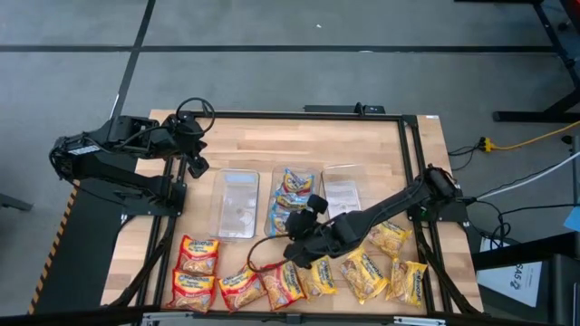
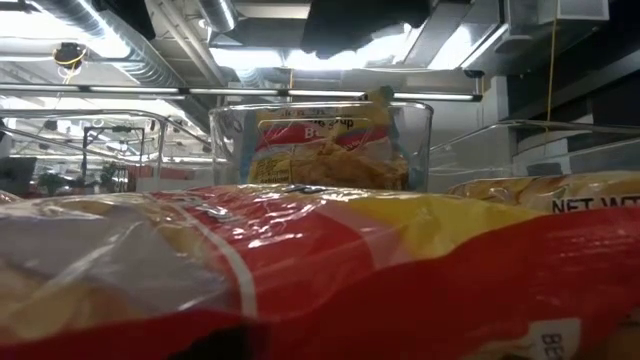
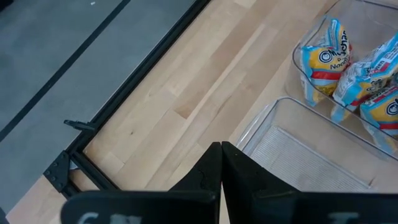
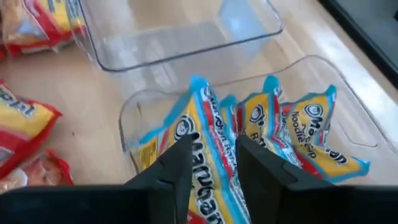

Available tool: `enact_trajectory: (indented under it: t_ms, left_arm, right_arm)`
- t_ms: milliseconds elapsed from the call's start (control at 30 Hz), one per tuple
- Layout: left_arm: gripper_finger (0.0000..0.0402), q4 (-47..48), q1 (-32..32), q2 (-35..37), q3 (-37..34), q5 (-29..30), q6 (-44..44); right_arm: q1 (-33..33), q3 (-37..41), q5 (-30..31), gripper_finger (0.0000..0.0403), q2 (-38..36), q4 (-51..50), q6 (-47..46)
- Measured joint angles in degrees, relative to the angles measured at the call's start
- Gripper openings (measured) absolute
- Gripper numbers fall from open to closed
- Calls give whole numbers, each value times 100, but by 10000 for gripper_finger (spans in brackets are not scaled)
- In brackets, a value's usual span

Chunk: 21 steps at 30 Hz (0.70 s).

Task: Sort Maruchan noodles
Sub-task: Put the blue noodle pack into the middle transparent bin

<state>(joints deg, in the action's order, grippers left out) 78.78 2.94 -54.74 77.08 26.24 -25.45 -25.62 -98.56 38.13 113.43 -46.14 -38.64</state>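
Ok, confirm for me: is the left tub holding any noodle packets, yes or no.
No. In the high view the left tub holds no packets, while the blue-trimmed packets sit in the middle tub.

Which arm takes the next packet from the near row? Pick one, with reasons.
Right. Its gripper hangs over the middle tub, beside the loose packets; the left gripper sits by the far edge.

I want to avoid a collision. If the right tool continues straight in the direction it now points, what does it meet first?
Probably the blue-trimmed packets in the middle tub; the right tool, fingers apart, points into them. Depth is unclear.
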Motion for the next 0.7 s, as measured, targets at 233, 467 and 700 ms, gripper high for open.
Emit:
enact_trajectory:
  t_ms: [233,467,700]
  left_arm:
    - [0,0,0,-2,1,0,4]
    - [0,0,-1,-1,1,1,17]
    - [0,2,0,-2,0,23,55]
  right_arm:
    - [401,11,-454,115,9,-34,3]
    - [590,11,-1291,115,9,-9,-8]
    - [573,10,-1625,115,27,-7,-133]
